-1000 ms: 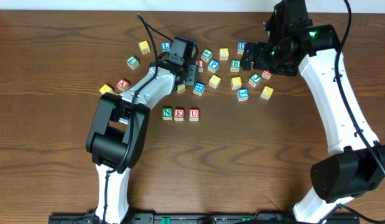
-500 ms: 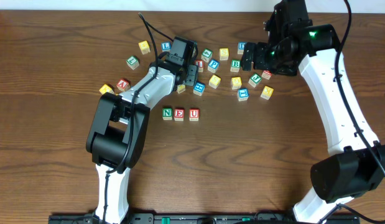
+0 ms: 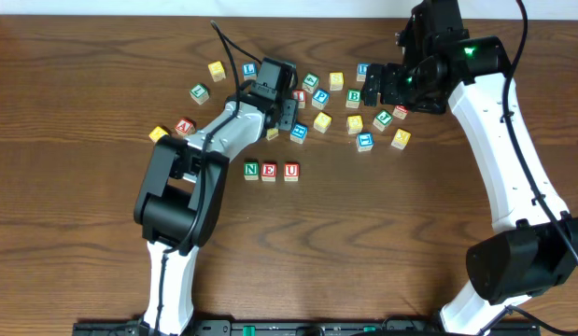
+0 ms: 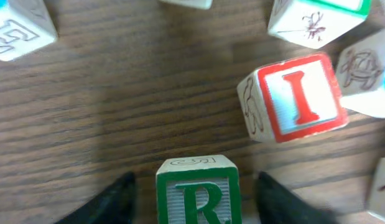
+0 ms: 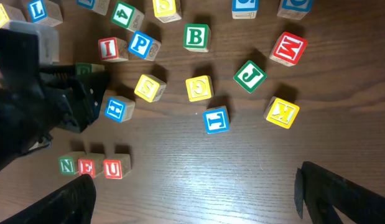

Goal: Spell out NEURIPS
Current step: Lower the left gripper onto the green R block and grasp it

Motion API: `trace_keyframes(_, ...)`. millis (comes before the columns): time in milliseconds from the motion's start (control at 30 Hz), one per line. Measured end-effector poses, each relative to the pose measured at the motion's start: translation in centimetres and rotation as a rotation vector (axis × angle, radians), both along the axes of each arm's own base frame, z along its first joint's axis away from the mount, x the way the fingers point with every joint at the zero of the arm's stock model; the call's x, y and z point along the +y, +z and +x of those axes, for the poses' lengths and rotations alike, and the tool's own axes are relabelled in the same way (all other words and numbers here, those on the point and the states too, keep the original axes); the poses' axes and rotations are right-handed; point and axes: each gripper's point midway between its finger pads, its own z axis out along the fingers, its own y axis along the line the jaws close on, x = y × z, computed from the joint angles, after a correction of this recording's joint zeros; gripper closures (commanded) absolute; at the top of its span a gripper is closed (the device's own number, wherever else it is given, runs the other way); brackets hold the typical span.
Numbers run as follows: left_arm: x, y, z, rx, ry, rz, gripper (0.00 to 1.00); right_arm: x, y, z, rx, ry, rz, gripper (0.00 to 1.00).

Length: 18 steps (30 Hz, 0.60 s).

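Observation:
The blocks N (image 3: 251, 170), E (image 3: 269, 172) and U (image 3: 290, 171) stand in a row on the table; the right wrist view shows them too, starting with N (image 5: 68, 165). My left gripper (image 4: 195, 182) (image 3: 287, 110) is open, with a green R block (image 4: 198, 190) between its fingers and a gap on each side. A red I block (image 4: 295, 96) (image 5: 109, 48) lies just beyond it. A blue P block (image 5: 141, 44) and a yellow S block (image 5: 150, 88) lie nearby. My right gripper (image 5: 195, 193) (image 3: 374, 89) is open wide and empty, high above the blocks.
Other loose blocks are scattered at the back: green B (image 5: 196, 37), yellow G (image 5: 199, 88), blue T (image 5: 216, 119), green J (image 5: 250, 76), yellow K (image 5: 282, 112), red M (image 5: 288, 49), blue H (image 5: 116, 109). Bare wood (image 3: 382, 215) lies right of U.
The left arm's elbow has shifted slightly to the right; its gripper stays at the R block. The right arm has not moved.

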Motion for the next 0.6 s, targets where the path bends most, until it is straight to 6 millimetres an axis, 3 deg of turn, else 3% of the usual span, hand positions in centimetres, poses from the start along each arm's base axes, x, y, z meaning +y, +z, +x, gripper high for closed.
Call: trace_keyframes(600, 0.47, 0.06, 0.49, -0.023, 0.024, 0.023, 0.67, 0.00, 0.00, 0.00, 0.000, 0.000, 0.000, 0.01)
